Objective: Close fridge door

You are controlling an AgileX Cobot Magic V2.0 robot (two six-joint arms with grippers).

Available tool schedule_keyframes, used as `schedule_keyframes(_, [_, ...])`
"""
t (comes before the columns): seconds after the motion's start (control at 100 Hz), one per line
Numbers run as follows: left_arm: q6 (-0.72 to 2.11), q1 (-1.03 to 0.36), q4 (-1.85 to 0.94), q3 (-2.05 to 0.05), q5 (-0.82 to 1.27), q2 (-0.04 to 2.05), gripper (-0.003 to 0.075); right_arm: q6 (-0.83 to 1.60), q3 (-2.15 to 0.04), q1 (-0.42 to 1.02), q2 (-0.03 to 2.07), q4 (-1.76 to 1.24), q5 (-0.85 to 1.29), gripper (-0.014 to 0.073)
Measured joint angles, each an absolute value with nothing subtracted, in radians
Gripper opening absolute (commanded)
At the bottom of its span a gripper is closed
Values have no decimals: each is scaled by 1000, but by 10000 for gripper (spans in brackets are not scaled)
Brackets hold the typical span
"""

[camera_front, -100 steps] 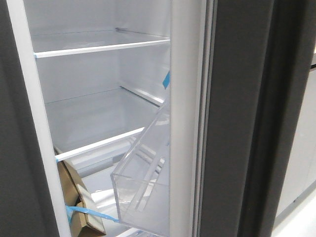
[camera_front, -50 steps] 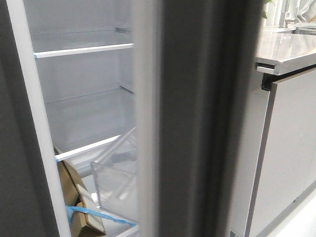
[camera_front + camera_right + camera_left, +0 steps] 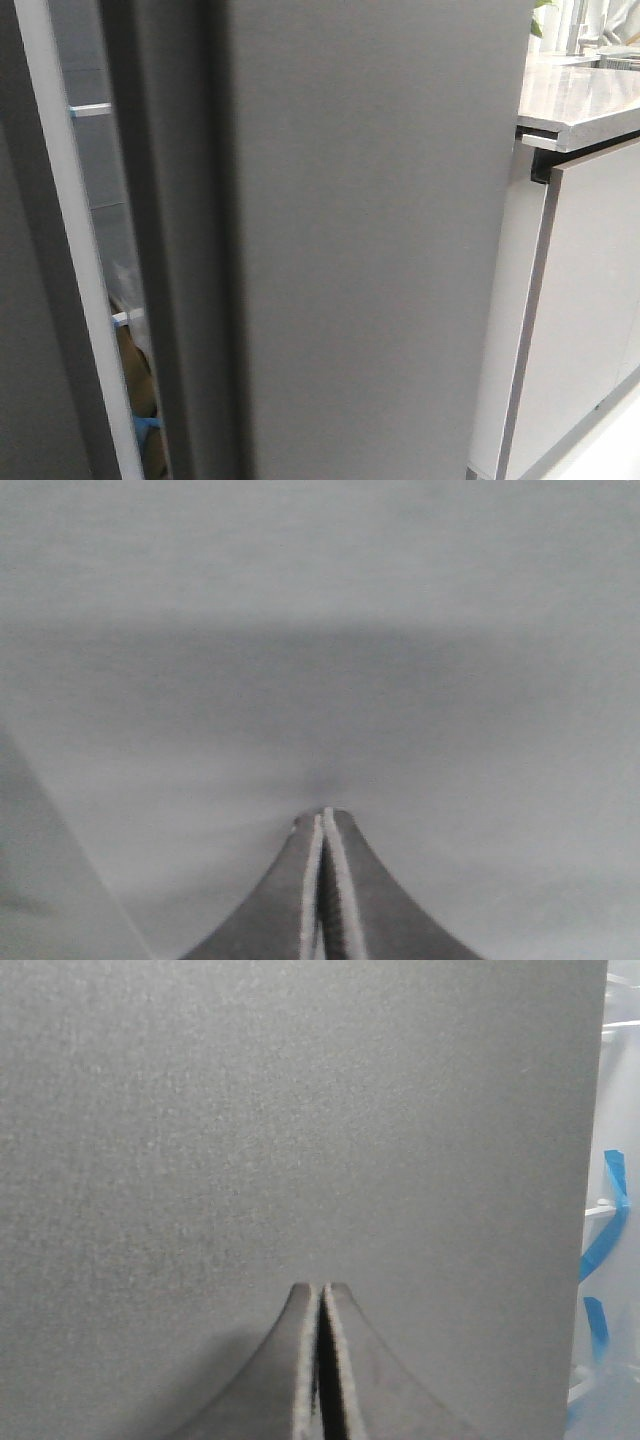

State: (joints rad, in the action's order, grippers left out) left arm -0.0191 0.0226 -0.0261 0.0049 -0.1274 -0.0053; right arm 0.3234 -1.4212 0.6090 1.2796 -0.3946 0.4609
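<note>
- Narrow gap at the left edge shows the white fridge interior (image 3: pixel 95 190) with a shelf edge, a brown cardboard piece (image 3: pixel 135 375) and blue tape (image 3: pixel 148 425).
- Tall matte dark-grey fridge door (image 3: pixel 370 240) fills mid-frame, nearly shut, gap remaining.
- Pale grey cabinet front (image 3: pixel 590 300) under a grey countertop (image 3: pixel 575 100) at the right.
- Left gripper (image 3: pixel 321 1290) clenched, empty, tips at the dark panel.
- Right gripper (image 3: pixel 322 815) clenched, empty, facing a pale grey surface.

So the fridge door (image 3: pixel 370 240) fills most of the front view, with a thin slice of fridge interior (image 3: pixel 95 200) showing on its left. Countertop (image 3: pixel 575 100) sits to the door's right, cabinet front (image 3: pixel 585 310) right below it. Both closed grippers, left (image 3: pixel 321 1295) and right (image 3: pixel 323 818), face flat panels.
</note>
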Motion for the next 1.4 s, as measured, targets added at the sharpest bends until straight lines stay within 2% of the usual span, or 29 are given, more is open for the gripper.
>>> schedule_keyframes(0.23, [-19, 23, -26, 5, -127, -5, -20, 333, -1569, 620, 1438, -396, 495, -45])
schedule_keyframes(0.47, [-19, 23, -26, 5, -127, -5, -20, 335, -1721, 623, 1650, -407, 400, -44])
schedule_keyframes(0.7, [-19, 23, -26, 5, -127, -5, -20, 337, -1769, 632, 1700, -403, 452, -44])
schedule_keyframes(0.98, [-19, 23, -26, 5, -127, -5, -20, 337, -1773, 614, 1670, -341, 477, -44])
schedule_keyframes(1.4, [-19, 23, -26, 5, -127, -5, -20, 211, -1769, 526, 1316, -68, 748, -44])
